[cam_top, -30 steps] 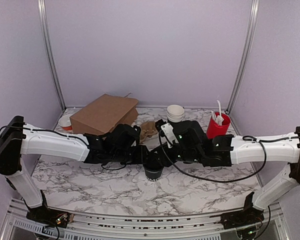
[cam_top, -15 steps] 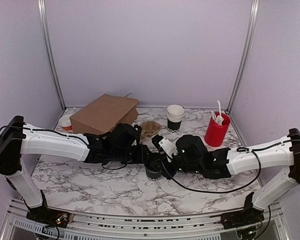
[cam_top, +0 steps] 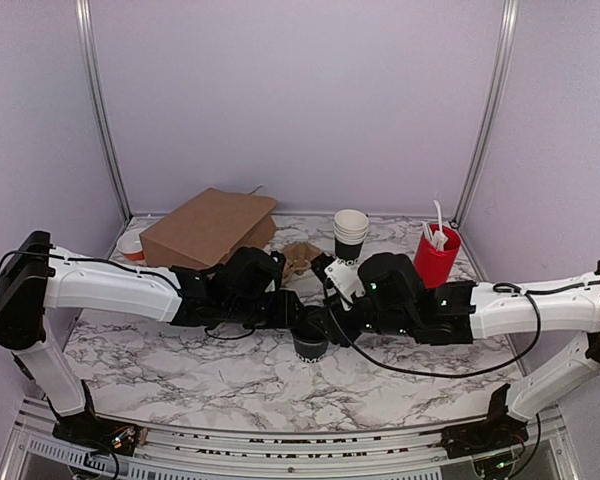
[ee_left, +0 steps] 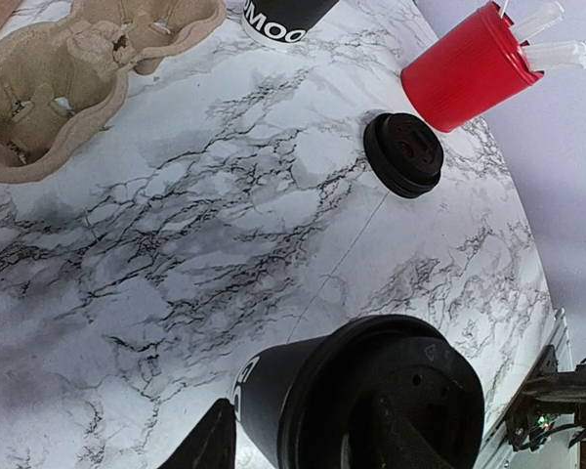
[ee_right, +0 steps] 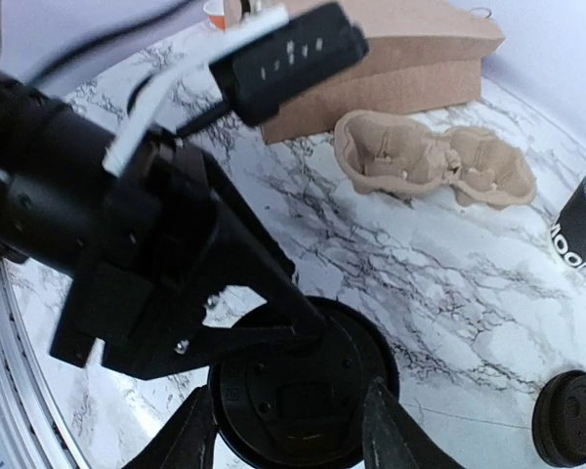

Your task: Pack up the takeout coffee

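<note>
The takeout coffee (cam_top: 308, 347), a small black cup with a black lid on, stands on the marble table between both arms. My left gripper (cam_top: 296, 322) comes in from the left; in the left wrist view one finger (ee_left: 210, 445) is beside the cup wall (ee_left: 264, 396) and the other lies over the lid, so it looks shut on the cup. My right gripper (ee_right: 291, 430) hovers just above the lid (ee_right: 303, 405), its fingers spread either side of the rim, open. The cup's top is mostly hidden in the top view.
A cardboard cup carrier (cam_top: 298, 258) and a brown paper bag (cam_top: 210, 228) lie behind the cup. A stack of lidless cups (cam_top: 350, 237), a red holder with cutlery (cam_top: 435, 255) and a single black lid (ee_left: 403, 154) stand at the back right. A small cup (cam_top: 130, 245) stands far left.
My right arm dipped low over the cup half a second ago and has since risen a little. The left arm and the cup have stayed where they were.
</note>
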Robot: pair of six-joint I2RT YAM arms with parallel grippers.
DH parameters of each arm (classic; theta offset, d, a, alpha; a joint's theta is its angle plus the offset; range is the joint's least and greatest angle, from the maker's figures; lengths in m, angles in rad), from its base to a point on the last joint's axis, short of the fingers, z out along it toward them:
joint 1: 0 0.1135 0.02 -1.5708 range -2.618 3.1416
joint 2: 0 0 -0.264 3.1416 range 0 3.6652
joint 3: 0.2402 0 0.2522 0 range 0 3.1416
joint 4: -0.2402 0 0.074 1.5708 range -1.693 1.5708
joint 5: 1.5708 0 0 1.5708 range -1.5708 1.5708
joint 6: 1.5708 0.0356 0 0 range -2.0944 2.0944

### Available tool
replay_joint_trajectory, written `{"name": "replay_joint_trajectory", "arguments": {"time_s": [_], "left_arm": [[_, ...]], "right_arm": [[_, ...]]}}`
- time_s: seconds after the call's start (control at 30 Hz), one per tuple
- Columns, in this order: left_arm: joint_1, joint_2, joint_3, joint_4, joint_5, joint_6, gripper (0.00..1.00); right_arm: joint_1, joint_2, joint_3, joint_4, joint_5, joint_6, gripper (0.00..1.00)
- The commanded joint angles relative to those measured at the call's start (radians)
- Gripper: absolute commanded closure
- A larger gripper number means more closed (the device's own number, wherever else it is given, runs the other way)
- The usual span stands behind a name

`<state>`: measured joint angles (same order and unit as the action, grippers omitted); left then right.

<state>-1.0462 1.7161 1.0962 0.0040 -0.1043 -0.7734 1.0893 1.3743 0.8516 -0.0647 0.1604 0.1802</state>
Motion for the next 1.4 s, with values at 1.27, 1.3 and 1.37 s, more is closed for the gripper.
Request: {"name": "replay_joint_trajectory", "arguments": {"time_s": [1.27, 1.3, 1.37], "left_arm": [[-0.003, -0.004, 0.023, -0.078, 0.01, 0.033, 0.53], [-0.003, -0.002, 0.021, -0.079, 0.008, 0.033, 0.53], [-0.003, 0.002, 0.022, -0.078, 0.009, 0.031, 0.53]], "right_arm": [[0.031, -0.181, 0.014, -0.021, 0.033, -0.045, 0.54], [0.033, -0.17, -0.003, 0.006, 0.028, -0.044, 0.54], [0.032, -0.118, -0.053, 0.053, 0.013, -0.034, 0.55]]}}
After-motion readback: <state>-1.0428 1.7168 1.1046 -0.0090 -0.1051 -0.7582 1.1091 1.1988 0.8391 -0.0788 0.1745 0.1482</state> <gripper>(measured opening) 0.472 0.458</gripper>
